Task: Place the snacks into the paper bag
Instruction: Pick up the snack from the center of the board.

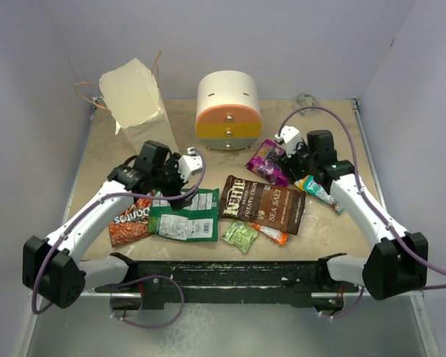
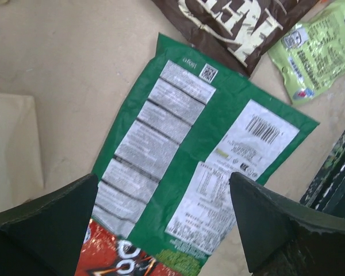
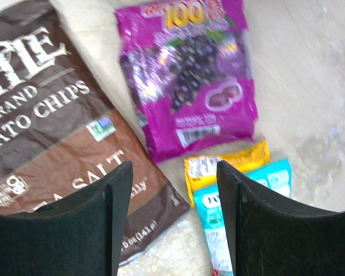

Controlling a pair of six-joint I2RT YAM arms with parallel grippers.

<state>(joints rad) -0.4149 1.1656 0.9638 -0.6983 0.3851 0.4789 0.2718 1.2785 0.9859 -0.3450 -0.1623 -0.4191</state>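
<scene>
Paper bag (image 1: 134,95) sits back-left on table (image 1: 97,152), no pkt seen inside. Brown chip bag (image 1: 264,202) lies flat mid-table. Green pkt (image 1: 186,220) and red Doritos (image 1: 128,223) lie to its left, lime pkt (image 1: 240,236) near front edge, purple pkt (image 1: 267,161) and teal pkt (image 1: 321,192) on right. L gripper (image 2: 164,184) jaws wide apart over green pkt, holding nothing. R gripper (image 3: 172,172) jaws apart above purple pkt's lower edge, empty. Round drawer container (image 1: 228,109) at back.

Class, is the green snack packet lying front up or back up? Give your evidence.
Back up: the green packet lies flat, its barcode and white printed panels facing the camera.
</scene>
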